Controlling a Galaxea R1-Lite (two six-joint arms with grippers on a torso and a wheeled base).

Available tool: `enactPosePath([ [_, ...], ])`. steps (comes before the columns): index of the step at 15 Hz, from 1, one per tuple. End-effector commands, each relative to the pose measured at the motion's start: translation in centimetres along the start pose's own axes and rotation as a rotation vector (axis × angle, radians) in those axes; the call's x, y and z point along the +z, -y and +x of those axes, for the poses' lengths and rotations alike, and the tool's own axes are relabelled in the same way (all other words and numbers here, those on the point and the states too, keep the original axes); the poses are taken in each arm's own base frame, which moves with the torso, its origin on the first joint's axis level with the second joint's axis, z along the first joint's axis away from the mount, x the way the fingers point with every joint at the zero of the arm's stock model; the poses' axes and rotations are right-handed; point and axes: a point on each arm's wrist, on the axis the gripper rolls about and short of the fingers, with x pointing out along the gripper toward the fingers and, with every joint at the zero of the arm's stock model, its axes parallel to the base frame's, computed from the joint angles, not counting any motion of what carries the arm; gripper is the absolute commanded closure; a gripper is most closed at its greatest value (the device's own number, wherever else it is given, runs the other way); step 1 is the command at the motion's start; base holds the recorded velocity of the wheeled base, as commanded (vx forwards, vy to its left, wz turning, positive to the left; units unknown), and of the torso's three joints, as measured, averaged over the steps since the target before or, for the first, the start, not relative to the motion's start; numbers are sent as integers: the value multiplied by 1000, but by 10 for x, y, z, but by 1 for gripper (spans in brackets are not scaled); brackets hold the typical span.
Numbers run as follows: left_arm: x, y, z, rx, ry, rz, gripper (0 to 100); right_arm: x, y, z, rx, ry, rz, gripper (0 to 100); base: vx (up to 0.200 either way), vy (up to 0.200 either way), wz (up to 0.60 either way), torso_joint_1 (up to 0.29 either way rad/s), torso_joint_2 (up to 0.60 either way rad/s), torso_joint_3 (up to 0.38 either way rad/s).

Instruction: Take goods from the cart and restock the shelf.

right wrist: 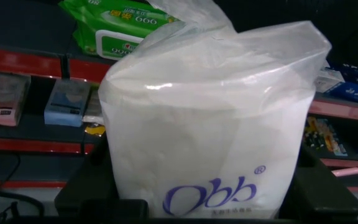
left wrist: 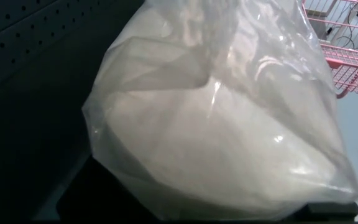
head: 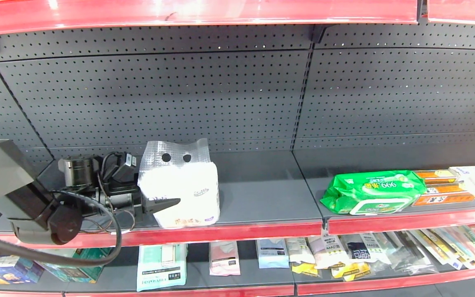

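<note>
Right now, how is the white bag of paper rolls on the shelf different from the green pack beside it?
The white pack stands upright; the green pack lies flat. The white pack has a clear top flap with two holes; the green pack has a white lid. The left end effector grips the white pack; no end effector holds the green pack. Both sit on the same shelf.

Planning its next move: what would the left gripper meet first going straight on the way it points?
The left gripper clasps the white plastic-wrapped tissue pack; beyond lies bare grey shelf, then probably the green wipes pack.
</note>
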Motion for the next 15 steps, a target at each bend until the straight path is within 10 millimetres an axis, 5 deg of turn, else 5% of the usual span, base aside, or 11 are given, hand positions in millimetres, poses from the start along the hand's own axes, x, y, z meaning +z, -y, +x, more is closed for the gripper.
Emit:
enactPosePath([
  [1,-1,0,0,2,0,0,100,1,0,0,-1,-1,0,100,0,0,0,0,0,0],
  [13,-6,5,0,-2,-2,-5,100,1,0,0,-2,-2,-1,100,0,0,0,0,0,0],
  [14,-5,6,0,-2,-3,-3,0,0,0,0,-3,-1,0,100,0,0,0,0,0,0],
  [15,-5,5,0,2,-4,-8,0,0,0,0,-3,0,0,100,0,0,0,0,0,0],
])
